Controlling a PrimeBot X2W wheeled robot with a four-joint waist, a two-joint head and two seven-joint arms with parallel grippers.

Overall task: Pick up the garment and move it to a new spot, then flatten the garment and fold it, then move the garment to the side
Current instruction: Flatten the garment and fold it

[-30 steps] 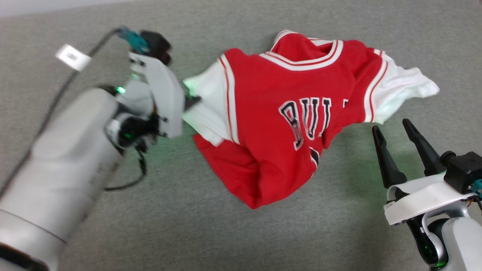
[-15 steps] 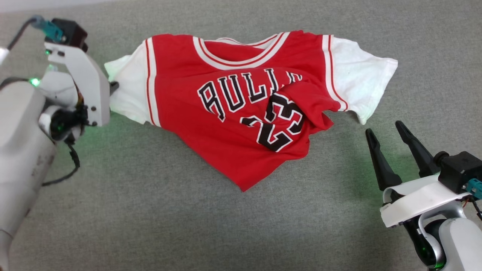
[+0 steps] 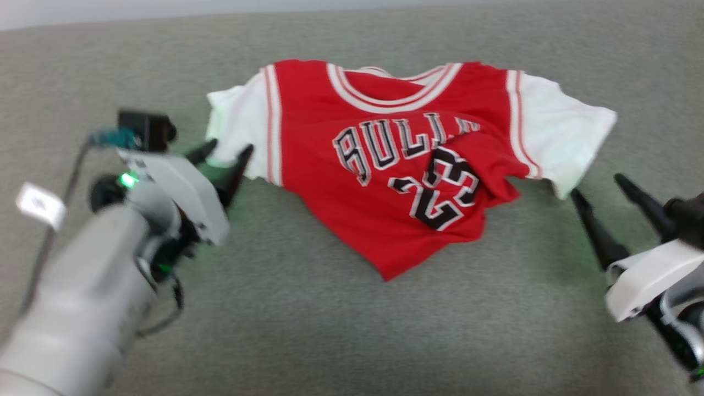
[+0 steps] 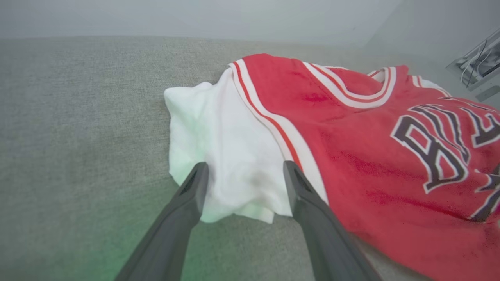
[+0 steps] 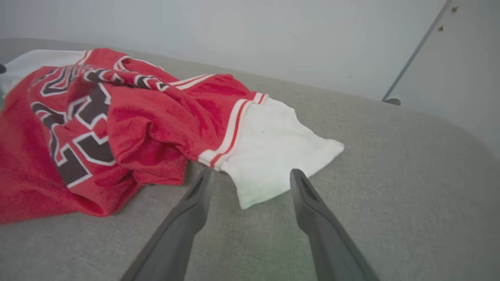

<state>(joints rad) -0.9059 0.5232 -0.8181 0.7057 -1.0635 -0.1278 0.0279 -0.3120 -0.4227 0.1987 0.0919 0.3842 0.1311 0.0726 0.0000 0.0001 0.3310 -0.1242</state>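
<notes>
The red jersey-style shirt with white sleeves and black lettering (image 3: 385, 181) lay chest-up on the grey fabric-covered desk (image 3: 275, 330), roughly spread but with its lower hem bunched over the numerals (so hardly flat). Judging by that, the relocation looked finished, flattening was barely begun, and folding and shifting aside were yet to do. The left end effector (image 3: 230, 151) reached in low from the left, fingers apart and clamping nothing, tips at the edge of the near white sleeve. The right end effector (image 3: 597, 187), likewise spread and empty, pointed at the other sleeve's corner, just beside it.
</notes>
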